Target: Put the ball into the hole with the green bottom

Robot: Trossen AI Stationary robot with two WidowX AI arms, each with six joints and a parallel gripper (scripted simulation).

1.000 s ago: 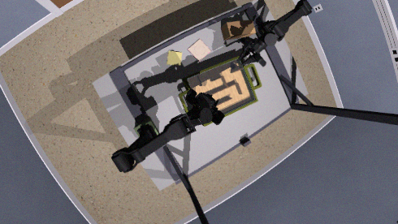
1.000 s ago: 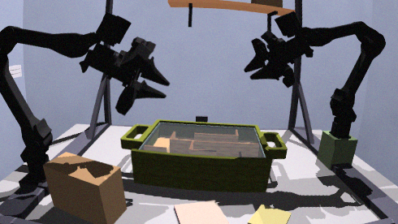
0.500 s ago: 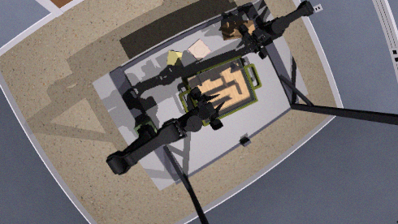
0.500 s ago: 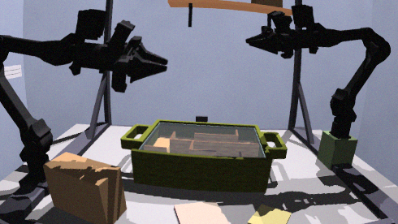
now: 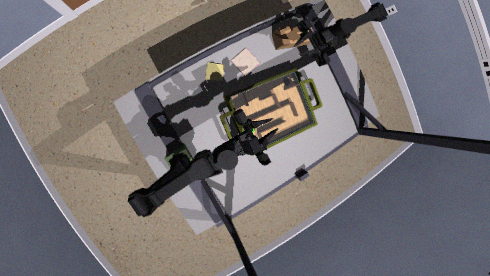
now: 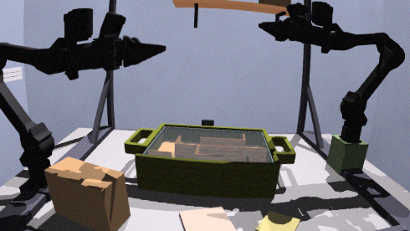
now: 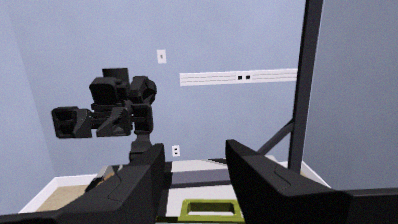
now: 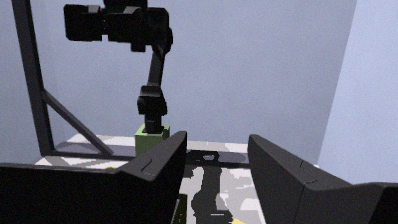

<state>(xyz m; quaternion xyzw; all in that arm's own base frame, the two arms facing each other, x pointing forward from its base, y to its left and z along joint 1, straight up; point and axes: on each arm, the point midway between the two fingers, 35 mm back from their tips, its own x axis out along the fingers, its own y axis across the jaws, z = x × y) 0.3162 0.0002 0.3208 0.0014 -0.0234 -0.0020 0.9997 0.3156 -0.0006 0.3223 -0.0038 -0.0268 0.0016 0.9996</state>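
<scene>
The olive-green board [image 6: 209, 161] with two handles lies flat on the table, with a wooden maze [image 5: 272, 107] under a clear cover. I cannot see the ball in any view. A small bit of green [image 5: 254, 131] shows at the maze's far-right corner, partly under my left gripper. My left gripper [image 6: 261, 26] is open and empty, high above the board's right handle; it also shows from above [image 5: 272, 126] and in its wrist view [image 7: 194, 150], where one handle [image 7: 207, 209] shows. My right gripper [image 6: 163, 48] [image 8: 217, 140] is open and empty, high above the left side.
A cardboard box [image 6: 88, 192] stands at the front left by the right arm's base. A pink sheet [image 6: 205, 219] and a yellow sheet [image 6: 278, 222] lie in front of the board. The left arm stands on a green block [image 6: 347, 155]. Black frame posts rise behind.
</scene>
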